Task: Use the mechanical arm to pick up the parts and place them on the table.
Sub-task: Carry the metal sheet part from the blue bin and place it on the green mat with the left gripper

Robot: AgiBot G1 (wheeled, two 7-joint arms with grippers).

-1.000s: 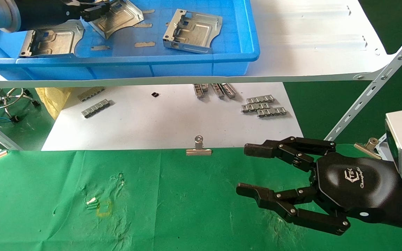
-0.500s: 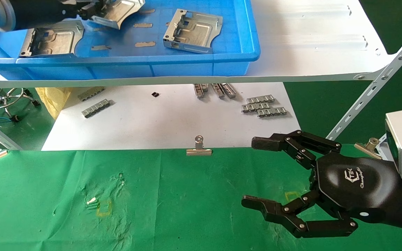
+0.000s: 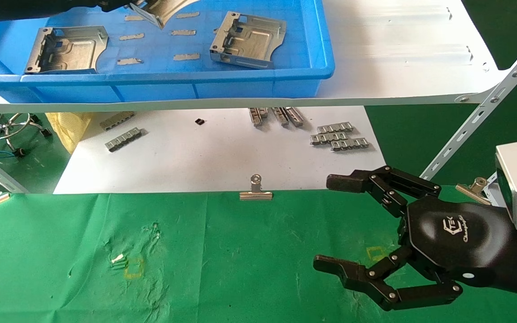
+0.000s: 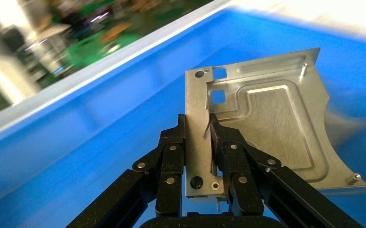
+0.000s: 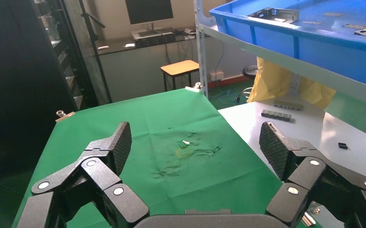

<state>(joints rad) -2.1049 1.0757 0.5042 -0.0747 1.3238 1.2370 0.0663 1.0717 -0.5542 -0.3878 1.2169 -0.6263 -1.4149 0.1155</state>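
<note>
My left gripper [image 4: 197, 130] is shut on the raised rim of a silver part [image 4: 266, 118] and holds it above the floor of the blue bin [image 4: 76, 118]. In the head view that lifted part [image 3: 162, 10] is at the top edge, with the left arm mostly out of frame. Two more parts [image 3: 67, 48] [image 3: 247, 39] lie in the bin [image 3: 173, 83]. My right gripper [image 3: 335, 224] hangs open and empty over the green table [image 3: 218, 260] at the right; its fingers [image 5: 119, 142] also show spread wide in the right wrist view.
The bin stands on a white shelf board [image 3: 397, 49] above a white sheet [image 3: 218, 152] with small ribbed silver strips [image 3: 337, 134]. Several flat grey slips [image 3: 186, 56] lie in the bin. Binder clips [image 3: 255, 190] hold the cloth. A slanted shelf strut [image 3: 478, 121] stands at the right.
My left gripper has lifted its part up and away, almost out of the head view's top edge. My right gripper shifted slightly right and opened wider.
</note>
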